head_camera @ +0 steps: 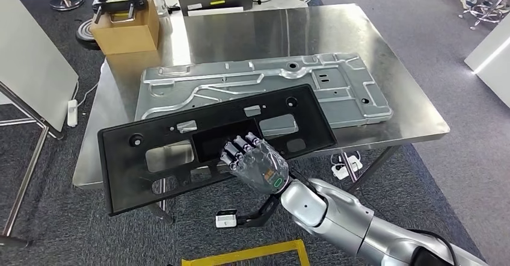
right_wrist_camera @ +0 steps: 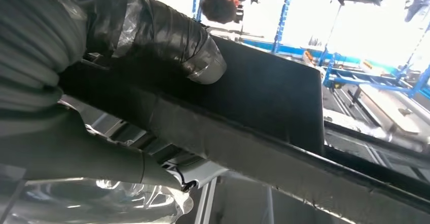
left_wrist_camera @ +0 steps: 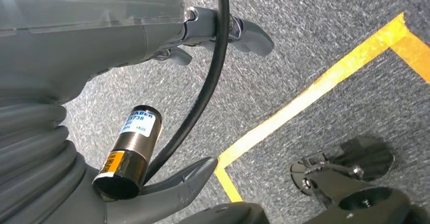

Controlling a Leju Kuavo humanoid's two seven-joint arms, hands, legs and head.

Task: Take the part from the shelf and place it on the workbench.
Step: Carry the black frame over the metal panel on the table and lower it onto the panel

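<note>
Part, long black panel, is grasped by our right robot hand at its near edge, reaching sideways over the counter; left robot hand hangs, state unclear.

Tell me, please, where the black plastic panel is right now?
In the head view, the black plastic panel is held by the right hand over the near edge of the steel workbench, overlapping the silver metal plate.

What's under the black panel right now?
The black panel, held by the right hand, overlaps the silver metal plate and workbench edge; whether it rests on them is hidden.
</note>
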